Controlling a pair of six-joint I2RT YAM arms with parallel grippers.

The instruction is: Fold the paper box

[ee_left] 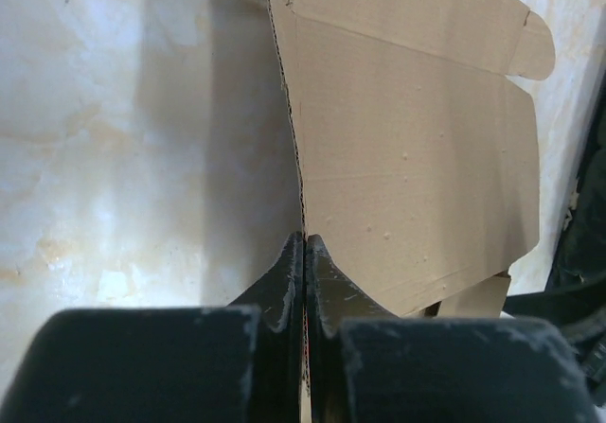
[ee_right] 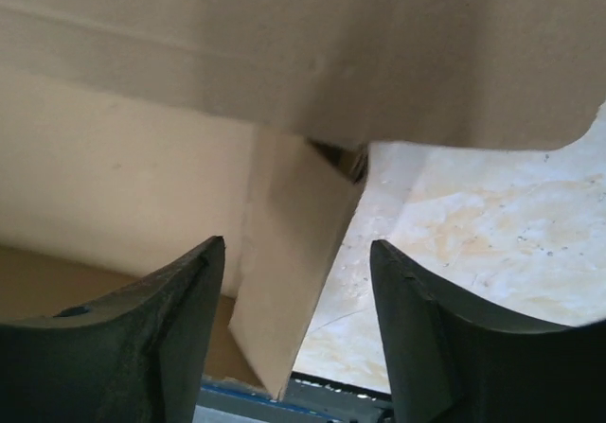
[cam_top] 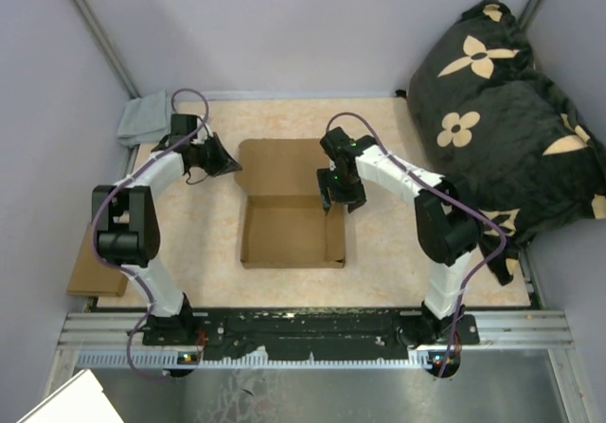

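Note:
The paper box [cam_top: 292, 238], plain brown cardboard, lies mid-table as a shallow tray with raised side walls; its lid panel [cam_top: 282, 167] extends toward the back. My left gripper [cam_top: 227, 165] is at the lid's left edge. In the left wrist view its fingers [ee_left: 305, 238] are pressed together on the thin cardboard edge [ee_left: 407, 139]. My right gripper [cam_top: 339, 199] is at the tray's back right corner. In the right wrist view it [ee_right: 295, 243] is open, with a narrow upright flap [ee_right: 284, 300] between the jaws, touching neither; a larger panel [ee_right: 303, 44] fills the top.
A grey folded cloth [cam_top: 144, 118] lies at the back left corner. A black cushion with tan flowers [cam_top: 502, 111] fills the right side. A small brown cardboard scrap [cam_top: 90, 272] sits at the left edge. The metal rail [cam_top: 312, 328] runs along the front.

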